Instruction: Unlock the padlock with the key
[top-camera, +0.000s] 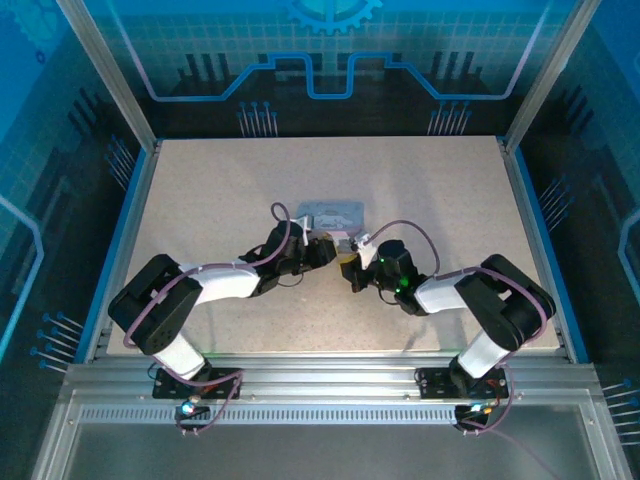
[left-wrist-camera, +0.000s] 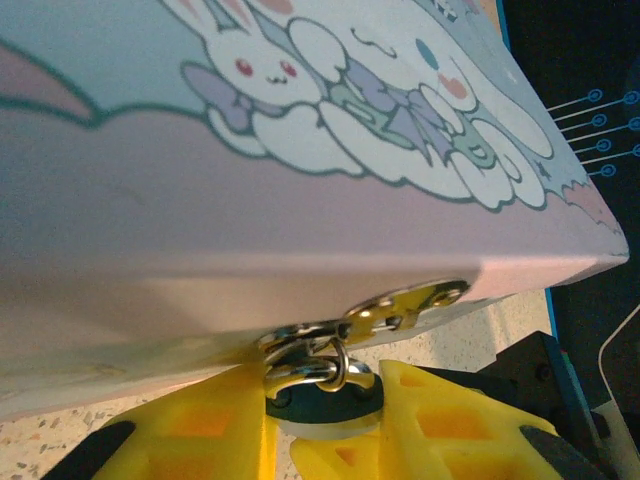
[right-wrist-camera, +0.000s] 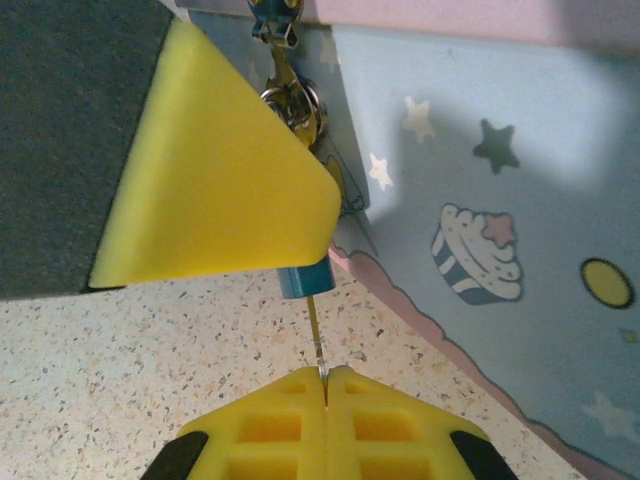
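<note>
The left gripper (left-wrist-camera: 322, 420) is squeezing the padlock (left-wrist-camera: 318, 398) hanging from the tin (left-wrist-camera: 300, 200). The right gripper (right-wrist-camera: 326, 385) is pinching the key (right-wrist-camera: 316, 340), its tip reaching the padlock's base

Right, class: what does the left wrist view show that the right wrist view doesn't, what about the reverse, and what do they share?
Left wrist: the tin's rabbit-printed lid, and the left end effector shut on the padlock from both sides. Right wrist: the key, pinched by the right end effector and reaching the padlock's underside; the tin's cupcake-printed side. Both: padlock, shackle, tin, speckled table, a yellow left finger.
</note>
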